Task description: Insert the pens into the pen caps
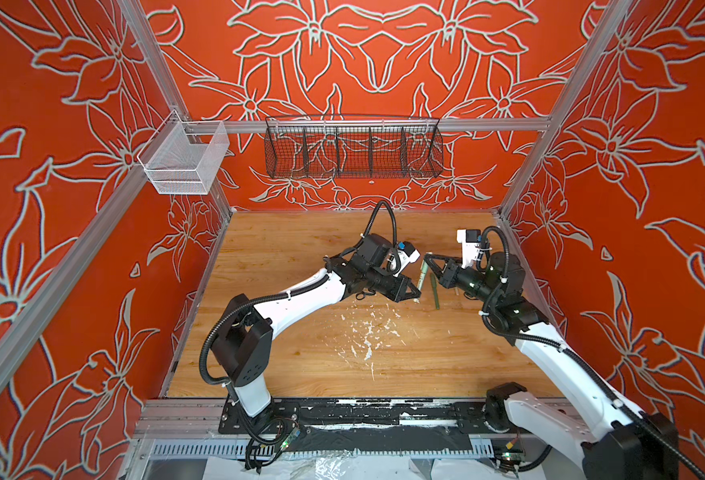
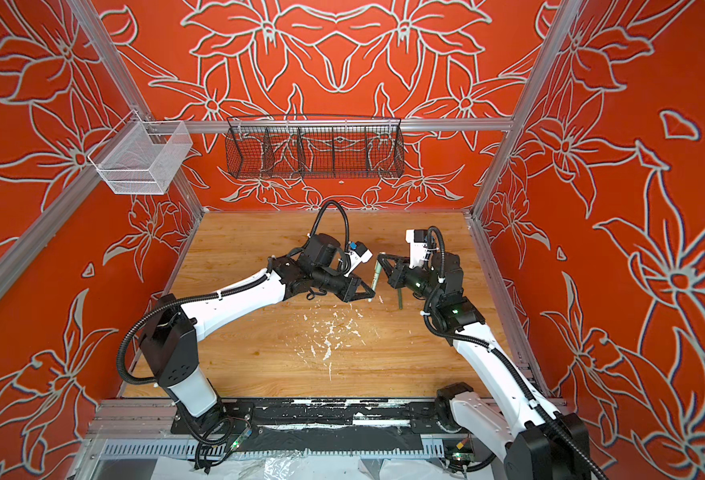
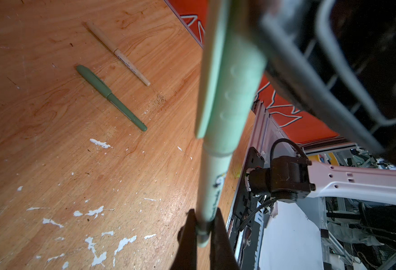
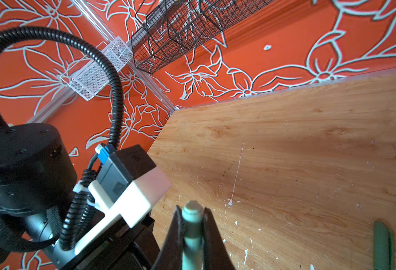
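Left wrist view: the pale green pen is held in the air above the desk, with the left jaws closed tight on the tail of its barrel. Its pale green cap already sleeves the tip end, and the right jaws are clamped on that cap, seen end-on in the right wrist view. The dark green pen and the tan pen lie near each other on the desk and appear capped. This looks like the last seating push: keep both grips lined up along the pen's axis and press straight together without bending it. Whether the cap has clicked fully home I cannot tell
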Robot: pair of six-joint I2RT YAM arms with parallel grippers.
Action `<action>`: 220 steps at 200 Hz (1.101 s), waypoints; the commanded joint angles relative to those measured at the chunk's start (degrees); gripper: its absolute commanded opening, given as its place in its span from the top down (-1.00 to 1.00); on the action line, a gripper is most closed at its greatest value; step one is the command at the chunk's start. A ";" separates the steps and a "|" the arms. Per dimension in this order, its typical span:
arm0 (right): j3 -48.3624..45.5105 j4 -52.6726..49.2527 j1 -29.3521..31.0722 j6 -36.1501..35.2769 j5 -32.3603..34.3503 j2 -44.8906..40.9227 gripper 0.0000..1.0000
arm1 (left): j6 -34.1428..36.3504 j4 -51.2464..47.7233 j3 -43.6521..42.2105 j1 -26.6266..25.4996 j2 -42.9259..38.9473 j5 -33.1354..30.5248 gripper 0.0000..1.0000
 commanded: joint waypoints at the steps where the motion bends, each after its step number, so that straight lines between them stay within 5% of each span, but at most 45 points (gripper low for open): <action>1: -4.65 -14.94 3.41 0.81 -7.94 -0.25 1.00 | -4.48 20.94 6.59 7.04 -1.92 -5.54 1.00; 62: -4.60 -14.22 4.37 4.71 -1.68 0.90 1.00 | -5.47 19.65 9.57 7.51 -1.23 -1.15 1.00; 85: -1.33 -14.12 2.69 4.41 -0.39 1.44 1.00 | -2.55 14.22 2.78 7.16 -5.62 0.08 1.00; 107: -0.54 -9.15 1.03 6.21 -2.02 2.10 1.00 | 0.51 12.69 -9.30 4.18 -12.13 -3.96 0.14; 121: -0.72 -4.81 0.62 8.47 -3.85 2.90 1.00 | 0.33 14.22 -16.20 0.57 -14.88 -8.54 -0.09; 157: -0.45 -0.38 0.55 11.14 -7.36 4.83 1.00 | -3.71 21.60 -26.21 -3.60 -15.94 -12.80 -0.17; 220: -1.29 -1.67 0.66 10.80 -7.02 1.90 1.00 | -5.14 24.32 -24.17 -5.06 -9.61 -10.43 -0.14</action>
